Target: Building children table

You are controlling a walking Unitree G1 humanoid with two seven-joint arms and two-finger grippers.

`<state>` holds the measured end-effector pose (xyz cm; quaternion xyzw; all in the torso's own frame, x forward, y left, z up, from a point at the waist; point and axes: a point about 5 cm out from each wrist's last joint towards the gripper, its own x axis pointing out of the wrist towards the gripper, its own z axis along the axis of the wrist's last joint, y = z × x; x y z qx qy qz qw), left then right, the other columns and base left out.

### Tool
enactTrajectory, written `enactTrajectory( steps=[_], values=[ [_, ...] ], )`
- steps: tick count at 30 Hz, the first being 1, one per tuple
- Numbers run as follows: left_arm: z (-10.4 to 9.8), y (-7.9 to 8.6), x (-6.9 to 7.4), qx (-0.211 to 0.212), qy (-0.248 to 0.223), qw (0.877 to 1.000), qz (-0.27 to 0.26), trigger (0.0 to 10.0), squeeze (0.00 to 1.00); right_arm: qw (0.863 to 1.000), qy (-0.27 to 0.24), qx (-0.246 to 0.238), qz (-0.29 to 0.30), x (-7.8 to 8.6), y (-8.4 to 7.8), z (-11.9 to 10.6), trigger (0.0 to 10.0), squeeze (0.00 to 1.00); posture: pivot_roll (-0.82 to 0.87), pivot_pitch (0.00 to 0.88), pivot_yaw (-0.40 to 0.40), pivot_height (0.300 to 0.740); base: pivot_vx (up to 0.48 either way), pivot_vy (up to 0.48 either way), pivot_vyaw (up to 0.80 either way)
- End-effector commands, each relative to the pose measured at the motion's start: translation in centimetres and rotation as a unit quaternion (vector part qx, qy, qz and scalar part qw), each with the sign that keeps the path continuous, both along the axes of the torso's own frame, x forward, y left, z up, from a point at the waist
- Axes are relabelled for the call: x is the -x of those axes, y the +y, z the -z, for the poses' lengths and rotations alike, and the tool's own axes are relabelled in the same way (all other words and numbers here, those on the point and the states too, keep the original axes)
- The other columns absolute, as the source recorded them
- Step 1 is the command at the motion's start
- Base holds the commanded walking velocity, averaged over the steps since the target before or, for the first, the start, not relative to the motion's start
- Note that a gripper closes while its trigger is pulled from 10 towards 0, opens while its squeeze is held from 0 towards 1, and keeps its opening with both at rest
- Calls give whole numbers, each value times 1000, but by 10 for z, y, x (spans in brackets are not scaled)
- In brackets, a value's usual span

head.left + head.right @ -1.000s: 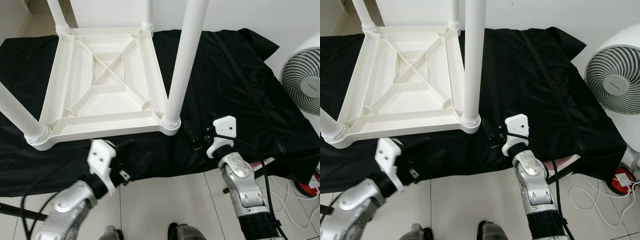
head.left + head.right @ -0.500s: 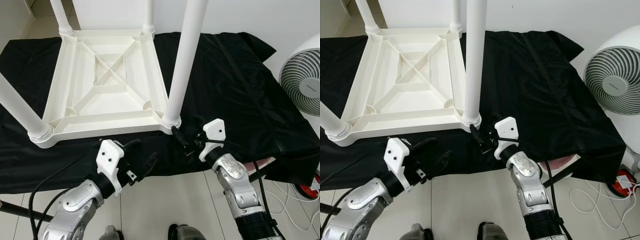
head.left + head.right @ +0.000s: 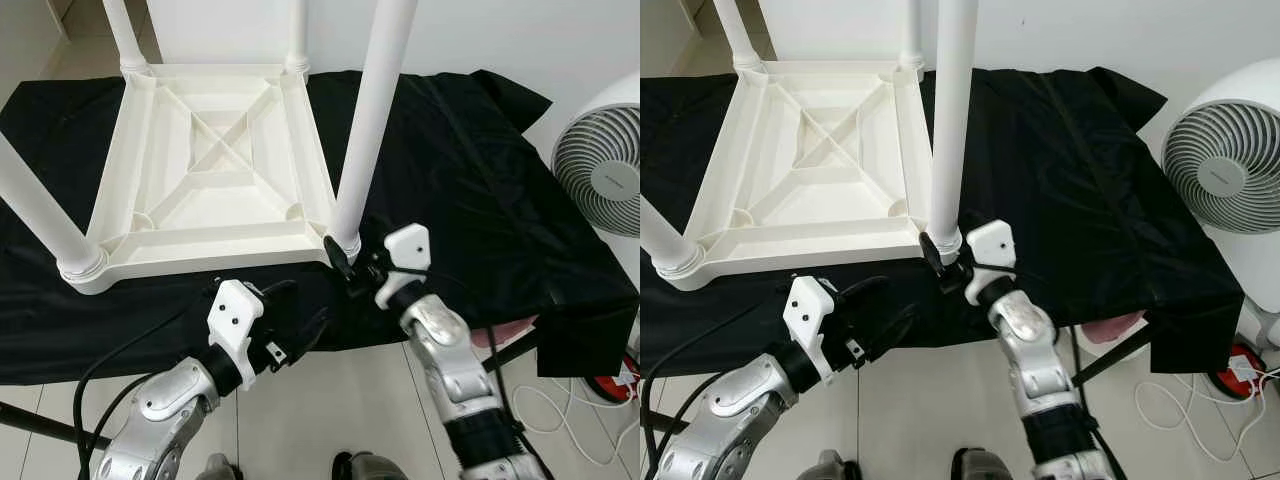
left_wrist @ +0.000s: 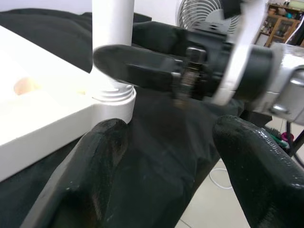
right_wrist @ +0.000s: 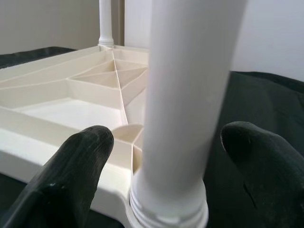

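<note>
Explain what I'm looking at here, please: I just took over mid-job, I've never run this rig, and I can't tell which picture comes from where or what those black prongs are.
This is a humanoid robot with two silver arms, each ending in an end effector of two long black fingers. The two wide pictures come from a stereo camera on its head, looking down. The two close-ups come from cameras on the wrists, looking along each arm's own fingers.

A white plastic children's table lies upside down on a black cloth, its legs pointing up. A white fan stands on the robot's right.

The right end effector is open, with the near-right table leg between its fingers at the base; nothing is gripped yet. The left end effector is open over the cloth in front of the table's edge, holding nothing.
</note>
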<state>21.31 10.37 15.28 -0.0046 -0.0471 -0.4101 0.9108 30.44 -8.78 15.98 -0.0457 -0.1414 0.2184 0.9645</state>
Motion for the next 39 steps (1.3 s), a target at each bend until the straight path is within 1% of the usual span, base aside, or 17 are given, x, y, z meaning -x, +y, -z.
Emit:
enactTrajectory(
  steps=[1, 4, 7, 8, 10, 12, 13, 16, 19, 23, 31, 39],
  values=[
    [2, -2, 0, 1, 2, 1000, -3, 10000, 0, 1000, 7, 2, 12, -3, 2, 4, 10000, 0, -28, 71, -29, 740, 0, 0, 0],
    [1, -3, -1, 4, 3, 1000, 0, 10000, 0, 1000, 5, -3, 17, -7, 6, 3, 10000, 0, -29, 70, -30, 740, 0, 0, 0],
    [1, -3, -1, 4, 3, 1000, 0, 10000, 0, 1000, 5, -3, 17, -7, 6, 3, 10000, 0, -29, 70, -30, 740, 0, 0, 0],
    [2, -5, -1, 4, 3, 1000, 6, 10000, 0, 999, -2, -3, 32, -15, 11, -3, 10000, 0, -29, 64, -31, 740, 0, 0, 0],
    [2, -6, -1, 4, 4, 1000, 8, 10000, 0, 999, -3, -5, 36, -17, 13, -5, 10000, 0, -29, 64, -31, 740, 0, 0, 0],
    [3, -8, 0, 5, 7, 1000, 15, 10000, 0, 998, 6, -28, 50, -23, 20, -9, 10000, 0, -27, 61, -33, 740, 0, 0, 0],
    [3, -8, 0, 5, 7, 1000, 15, 10000, 0, 998, 6, -28, 50, -23, 20, -9, 10000, 0, -27, 61, -33, 740, 0, 0, 0],
    [3, -11, 2, 10, 11, 1000, 21, 10000, 0, 997, 7, -43, 66, -26, 29, -11, 10000, 0, -26, 62, -34, 740, 0, 0, 0],
    [2, -14, 2, 13, 12, 1000, 24, 10000, 0, 995, 21, -69, 68, -27, 34, -12, 10000, 0, -23, 63, -34, 740, 0, 0, 0],
    [1, -14, 3, 15, 12, 1000, 25, 10000, 0, 994, 29, -81, 68, -28, 35, -12, 10000, 0, -22, 65, -35, 740, 0, 0, 0],
    [0, -16, 3, 21, 15, 999, 26, 10000, 0, 990, 41, -105, 88, -34, 31, -14, 10000, 0, -21, 68, -36, 740, 0, 0, 0],
    [-1, -17, 4, 25, 19, 999, 29, 10000, 0, 986, 51, -124, 94, -35, 32, -15, 10000, 0, -22, 72, -32, 740, 0, 0, 0]
  ],
)
